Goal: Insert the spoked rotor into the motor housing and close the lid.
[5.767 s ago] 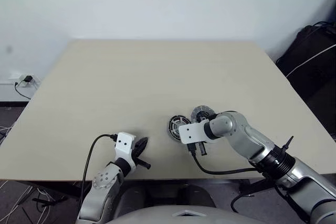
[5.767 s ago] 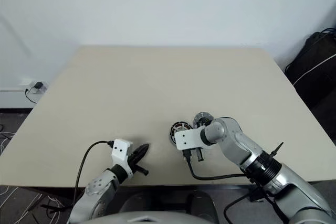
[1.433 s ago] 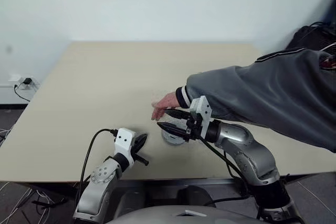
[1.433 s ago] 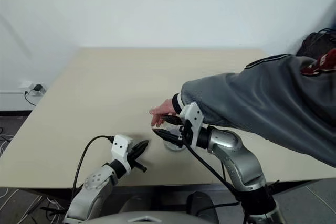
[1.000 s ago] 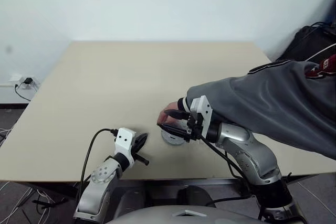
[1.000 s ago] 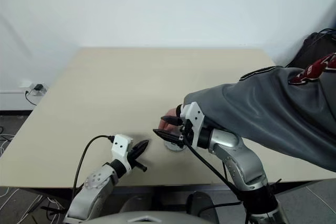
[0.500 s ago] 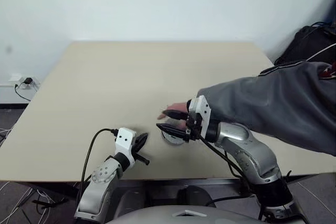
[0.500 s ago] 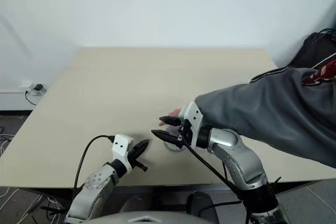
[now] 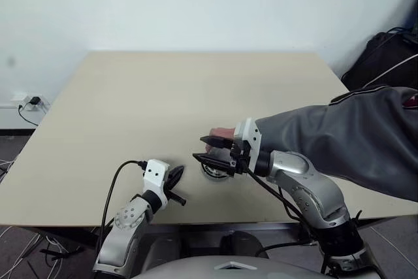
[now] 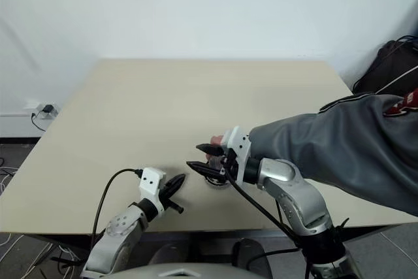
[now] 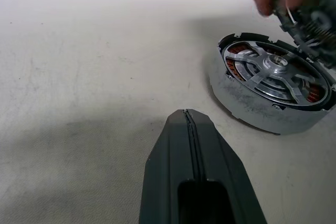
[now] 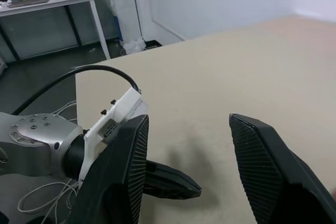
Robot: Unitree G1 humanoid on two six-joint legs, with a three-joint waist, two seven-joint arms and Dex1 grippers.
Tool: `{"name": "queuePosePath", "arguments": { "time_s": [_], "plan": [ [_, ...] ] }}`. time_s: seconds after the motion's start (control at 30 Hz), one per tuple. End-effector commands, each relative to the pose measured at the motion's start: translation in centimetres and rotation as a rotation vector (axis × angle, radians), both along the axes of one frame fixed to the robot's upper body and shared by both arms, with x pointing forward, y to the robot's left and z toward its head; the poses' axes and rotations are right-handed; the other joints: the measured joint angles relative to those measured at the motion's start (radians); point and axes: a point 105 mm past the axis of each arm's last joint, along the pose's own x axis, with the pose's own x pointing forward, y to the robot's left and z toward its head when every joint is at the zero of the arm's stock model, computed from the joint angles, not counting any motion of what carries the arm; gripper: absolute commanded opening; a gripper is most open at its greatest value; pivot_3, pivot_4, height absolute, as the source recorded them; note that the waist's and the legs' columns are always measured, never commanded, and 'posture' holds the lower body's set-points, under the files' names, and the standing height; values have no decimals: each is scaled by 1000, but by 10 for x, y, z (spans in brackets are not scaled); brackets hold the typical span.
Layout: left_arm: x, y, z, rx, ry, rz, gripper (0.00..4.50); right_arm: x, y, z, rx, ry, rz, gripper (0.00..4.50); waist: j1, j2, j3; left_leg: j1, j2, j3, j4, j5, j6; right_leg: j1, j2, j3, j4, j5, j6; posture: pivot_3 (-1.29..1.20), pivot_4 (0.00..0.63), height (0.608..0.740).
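The spoked rotor (image 11: 261,76) lies flat in the round motor housing (image 11: 247,107), with copper windings showing between its spokes. This stack rests on the table (image 9: 163,96) near the front, a little right of centre (image 9: 213,171). My right gripper (image 9: 200,148) hovers just above it, pointing left, open and empty. My left gripper (image 9: 178,172) rests low on the table a short way left of the housing, shut on nothing. A person's hand (image 9: 222,135) in a grey sleeve (image 9: 339,135) is right behind my right gripper. The lid is in the person's hand, at the housing's edge.
The person's arm stretches across the right side of the table from the right edge. A black bag (image 9: 385,57) sits on the floor beyond the table's right corner. A wall socket with cable (image 9: 29,101) is at the far left. The table's front edge is close under both arms.
The person's hand and sleeve have come in from the right to behind my right gripper. My right arm has risen and moved; my left arm has stayed nearly still.
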Motion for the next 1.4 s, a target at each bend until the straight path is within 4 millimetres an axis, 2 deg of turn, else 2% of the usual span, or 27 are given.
{"name": "queuePosePath", "arguments": {
  "time_s": [0.03,0.53,0.67,0.8,0.97,1.07,1.13,1.27,1.4],
  "plan": [
    [4,-1,9,-11,-43,-6,0,-2,4,16,24,-58,25,2601,0,0,0,0,0,0,0,0,0,0,0,0,0,0,0,0,0,740],
    [6,-1,12,-9,-49,-15,0,0,3,17,21,-71,13,2601,0,0,0,0,0,0,0,0,0,0,0,0,0,0,0,0,0,740],
    [6,-2,12,-9,-49,-19,0,16,-4,22,29,-116,-104,2601,0,0,0,0,0,0,0,0,0,0,0,0,0,0,0,0,0,740],
    [5,-2,12,-8,-47,-22,0,42,-24,20,-19,-115,-306,2601,0,0,0,0,0,0,0,1,-2,0,0,0,0,0,0,0,0,740],
    [4,-2,13,-7,-45,-24,0,69,-74,-11,-363,-132,-535,2601,2,0,0,-1,-1,1,0,2,-3,0,-1,0,0,0,0,0,0,740],
    [4,-3,12,-7,-43,-24,0,67,-104,-33,-638,-127,-556,2601,0,1,0,-2,-1,1,0,2,-3,-2,-1,0,0,0,0,0,0,740],
    [4,-3,12,-8,-42,-23,0,61,-113,-42,-747,-110,-524,2601,-1,1,0,-2,-1,1,-1,2,-3,-2,-1,0,0,-1,-1,0,0,740],
    [4,-4,13,-11,-40,-26,0,32,-110,-51,-804,-40,-303,2601,-1,1,1,-1,0,0,-1,1,-1,-2,0,-2,0,-2,-2,0,0,740],
    [4,-5,13,-11,-39,-28,0,23,-107,-50,-776,-12,-216,2601,-1,0,1,-1,0,-1,0,-1,2,-1,0,-2,0,-1,-1,0,0,740]
  ]
}}
